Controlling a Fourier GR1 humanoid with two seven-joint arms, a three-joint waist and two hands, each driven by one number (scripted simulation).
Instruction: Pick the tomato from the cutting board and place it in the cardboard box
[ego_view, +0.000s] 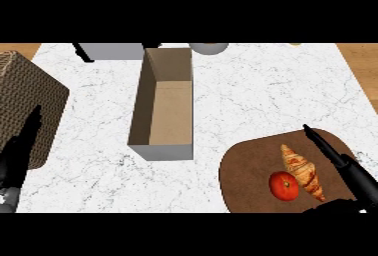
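A red tomato (283, 186) lies on the brown cutting board (247, 170) at the lower right, touching a croissant (303, 171) just to its right. The open cardboard box (164, 107) stands in the middle of the counter, long and narrow, with nothing visible inside. My right hand (341, 162) hangs over the board's right side, fingers straight and pointing away, beside the croissant and holding nothing. My left hand (16, 155) rests at the left edge, fingers straight, far from the box.
A woven wicker basket (29, 95) sits at the far left, partly under my left hand. A grey container (114, 50) and a round grey vessel (209, 48) stand along the counter's back edge. White marble counter lies between box and board.
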